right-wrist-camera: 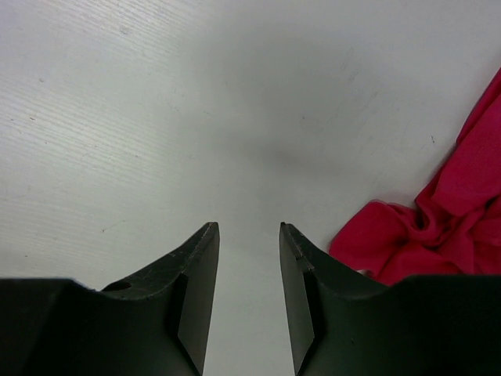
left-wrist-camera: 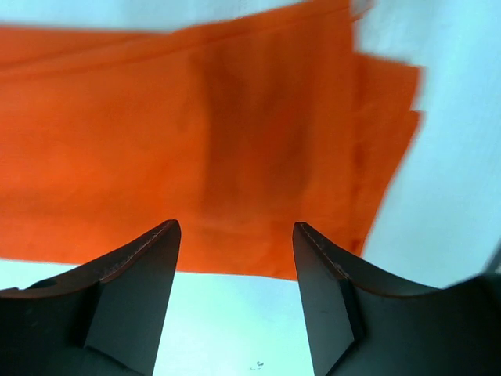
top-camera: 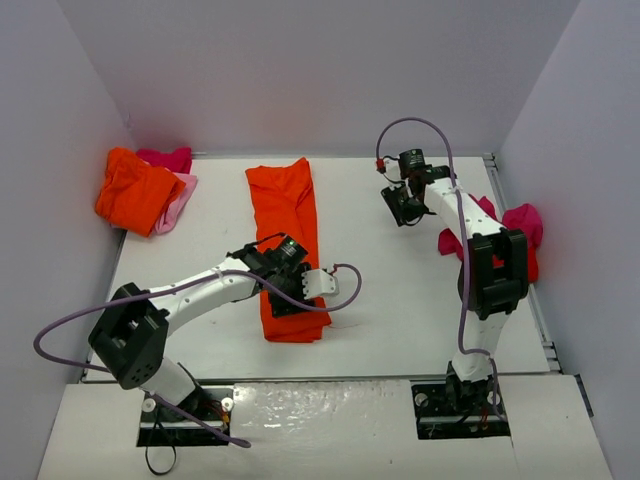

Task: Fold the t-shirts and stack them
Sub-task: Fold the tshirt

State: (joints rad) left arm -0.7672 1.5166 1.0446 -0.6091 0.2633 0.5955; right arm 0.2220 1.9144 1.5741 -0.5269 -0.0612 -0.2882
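Note:
A bright orange t-shirt (top-camera: 283, 225), folded into a long strip, lies in the middle of the table. My left gripper (top-camera: 290, 298) hangs low over the strip's near part. In the left wrist view this gripper (left-wrist-camera: 235, 227) is open and holds nothing, with bare table between the fingers and the orange t-shirt (left-wrist-camera: 196, 133) just past the tips. My right gripper (top-camera: 405, 205) hovers open over bare table at the back right. From the right wrist, that gripper (right-wrist-camera: 249, 227) is empty, and a crumpled magenta-red t-shirt (right-wrist-camera: 446, 227) lies to its right.
A pile at the back left holds an orange shirt (top-camera: 135, 190), a magenta one (top-camera: 165, 158) and a pale pink one (top-camera: 182, 200). Magenta and red shirts (top-camera: 522, 225) lie crumpled by the right wall, partly behind the right arm. Walls close in three sides.

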